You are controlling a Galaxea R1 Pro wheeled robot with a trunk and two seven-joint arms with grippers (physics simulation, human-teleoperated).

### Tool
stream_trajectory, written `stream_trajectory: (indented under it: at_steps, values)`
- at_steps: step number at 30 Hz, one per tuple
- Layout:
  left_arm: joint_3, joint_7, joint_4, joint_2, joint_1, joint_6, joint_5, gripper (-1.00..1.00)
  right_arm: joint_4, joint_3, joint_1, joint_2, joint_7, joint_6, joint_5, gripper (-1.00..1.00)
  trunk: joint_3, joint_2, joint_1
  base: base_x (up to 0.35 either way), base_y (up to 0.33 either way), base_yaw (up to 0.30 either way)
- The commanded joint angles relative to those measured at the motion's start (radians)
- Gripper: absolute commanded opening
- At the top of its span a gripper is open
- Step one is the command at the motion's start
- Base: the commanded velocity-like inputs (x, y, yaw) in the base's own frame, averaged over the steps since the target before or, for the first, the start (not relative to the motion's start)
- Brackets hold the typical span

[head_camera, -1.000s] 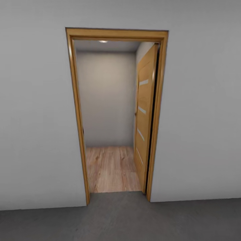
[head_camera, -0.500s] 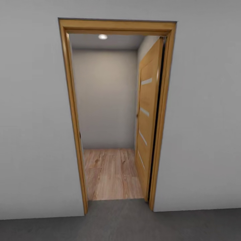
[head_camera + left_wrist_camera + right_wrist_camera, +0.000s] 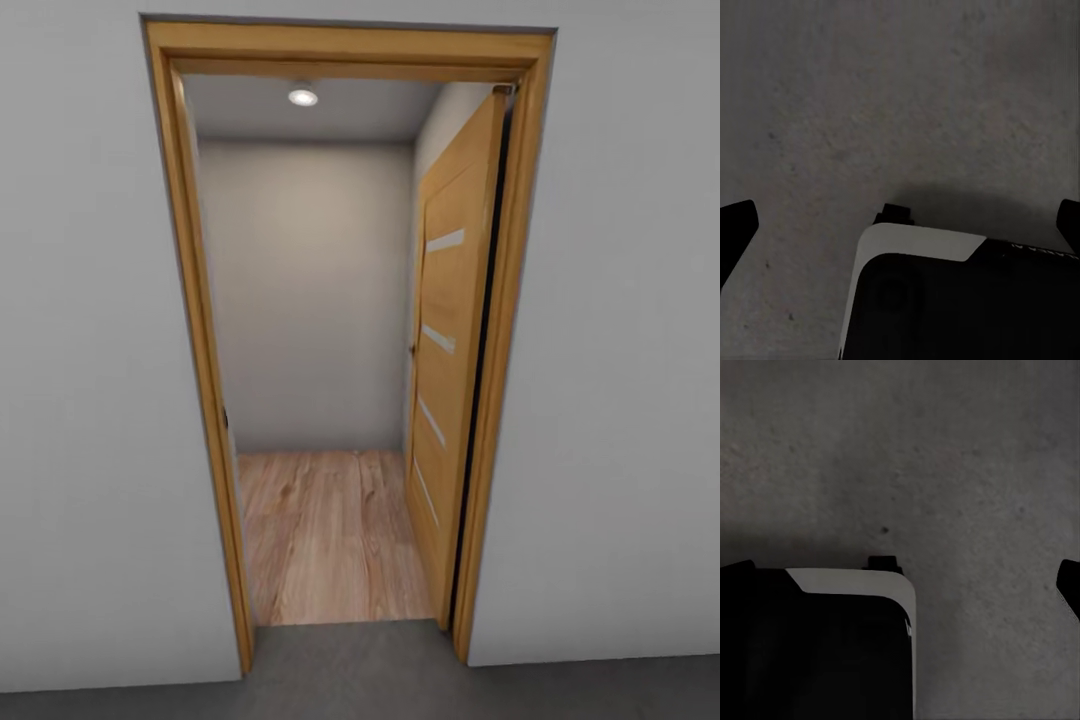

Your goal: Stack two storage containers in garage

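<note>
The robot stands on the dark grey concrete floor (image 3: pixel 360 690) of the garage and faces an open doorway with a light wood frame (image 3: pixel 195 330). Through it, at twelve o'clock, a narrow room with a wood-plank floor (image 3: pixel 325 530) and a pale back wall (image 3: pixel 310 290) is visible, with a round ceiling lamp (image 3: pixel 302 96) above. The wooden door (image 3: pixel 450 360) is swung inward and lies along the wall at about half past twelve. In the left wrist view the left gripper (image 3: pixel 900 225) points down at the concrete, its two dark fingertips far apart at the edges of the picture and nothing between them; the right gripper (image 3: pixel 904 574) in the right wrist view is spread and empty in the same way. No storage container is visible here, so I judge that the robot is driving to fetch one from the living room. The next move calls for driving straight through the opening, centred between the frame and the door edge, then turning toward the living room.
</note>
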Motion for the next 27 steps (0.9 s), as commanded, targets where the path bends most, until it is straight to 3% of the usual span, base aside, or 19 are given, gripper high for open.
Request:
stream_trajectory:
  at_steps: [1, 6, 15, 27]
  values:
    - [-0.009, 0.003, 0.001, 0.000, -0.001, -0.003, 0.008, 1.00, 0.003, 0.008, -0.002, 0.000, -0.001, -0.006, -0.009, 1.00, -0.002, -0.001, 0.001, 0.323, 0.000, 0.000]
    - [-0.009, 0.003, 0.001, 0.000, -0.001, -0.003, 0.008, 1.00, 0.003, 0.008, -0.002, 0.001, -0.001, -0.005, -0.010, 1.00, -0.002, -0.001, 0.001, 0.324, 0.000, 0.055]
    - [-0.009, 0.003, 0.001, 0.000, -0.001, -0.003, 0.008, 1.00, 0.003, 0.008, -0.002, 0.000, -0.001, -0.005, -0.010, 1.00, -0.004, -0.001, 0.001, 0.324, 0.000, 0.211]
    - [-0.009, 0.003, 0.001, 0.000, -0.001, -0.003, 0.008, 1.00, 0.003, 0.008, -0.002, -0.001, -0.001, -0.005, -0.008, 1.00, -0.004, -0.001, 0.001, 0.323, 0.000, 0.017]
